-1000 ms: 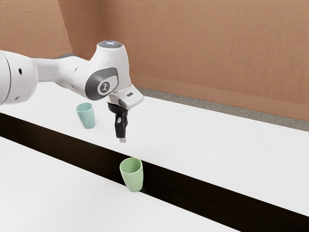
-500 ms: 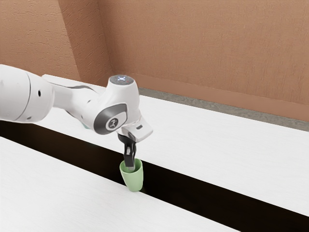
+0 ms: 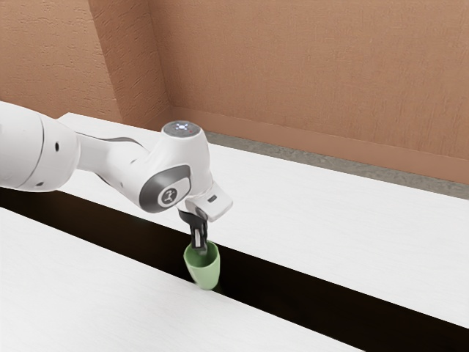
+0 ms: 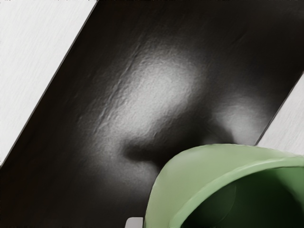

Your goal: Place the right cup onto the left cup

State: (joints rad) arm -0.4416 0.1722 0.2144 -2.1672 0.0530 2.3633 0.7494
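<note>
In the exterior view my gripper (image 3: 198, 245) is at the rim of the green cup (image 3: 206, 274), on the side toward the arm, and is shut on the cup's wall. The cup leans slightly, its base by the dark strip's near edge. In the wrist view, a pale fingertip (image 4: 135, 222) lies against the outside of the green cup (image 4: 185, 173), whose dark mouth faces the camera. The arm covers the spot where the teal cup stood.
A dark strip (image 3: 293, 286) runs lengthwise between two white table surfaces, the far one (image 3: 337, 220) and the near one (image 3: 88, 293). A brown wall (image 3: 315, 81) rises behind the table.
From above the table my hand came down to the green cup. The grip has closed on its wall, and the cup has shifted and tipped a little. The arm now hides the teal cup.
</note>
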